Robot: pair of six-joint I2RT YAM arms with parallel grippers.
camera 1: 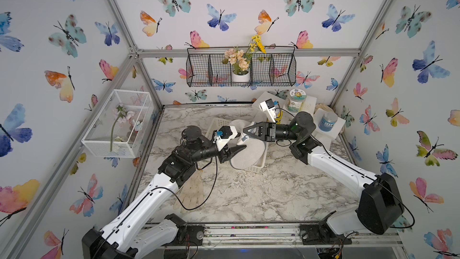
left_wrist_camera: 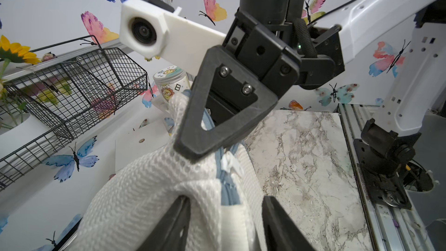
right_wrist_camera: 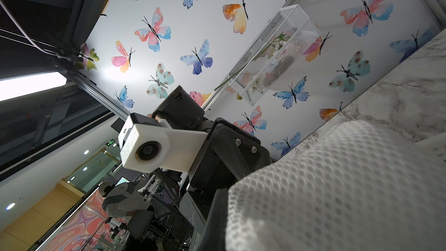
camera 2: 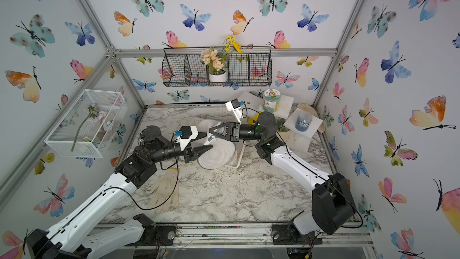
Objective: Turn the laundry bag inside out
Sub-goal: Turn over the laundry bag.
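The laundry bag (camera 1: 249,156) (camera 2: 219,156) is white mesh with a blue zipper (left_wrist_camera: 226,184). It lies bunched over a white plastic basket (camera 1: 258,166) (camera 2: 232,168) mid-table. My right gripper (camera 1: 245,130) (camera 2: 211,130) (left_wrist_camera: 190,155) is shut on the bag's upper edge beside the zipper. In the right wrist view the mesh (right_wrist_camera: 337,189) covers its jaws, and only one finger (right_wrist_camera: 214,216) shows. My left gripper (camera 1: 242,148) (camera 2: 209,148) (left_wrist_camera: 226,200) is open, its fingers apart around a fold of the bag (left_wrist_camera: 149,189) below the right gripper. Its fingers do not both touch the mesh.
A pale glove (camera 1: 191,193) lies on the marble table under the left arm. At the back right stand a printed jar (camera 1: 296,100) and a blue jar (camera 1: 327,120) on white blocks. A black wire basket (camera 1: 199,71) hangs on the back wall and a white mesh box (camera 1: 119,123) on the left wall.
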